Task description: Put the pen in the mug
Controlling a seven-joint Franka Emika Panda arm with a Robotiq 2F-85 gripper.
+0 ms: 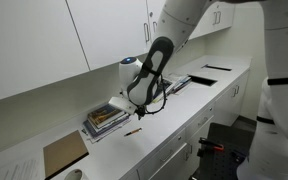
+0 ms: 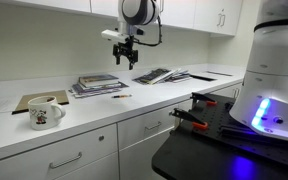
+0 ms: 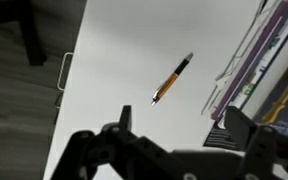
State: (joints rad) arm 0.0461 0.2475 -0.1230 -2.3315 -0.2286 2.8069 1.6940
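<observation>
The robot's black gripper hangs in the air above the white table. Its jaws are spread wide and hold nothing, which shows plainly in the wrist view. Below it, the short thin pen, dark with an orange-yellow barrel, lies flat on the table, just beside the untidy stack of books and magazines and near the front edge. The small pale round mug with a reddish picture on its side stands upright, well apart from the pen, next to a flat brown board.
</observation>
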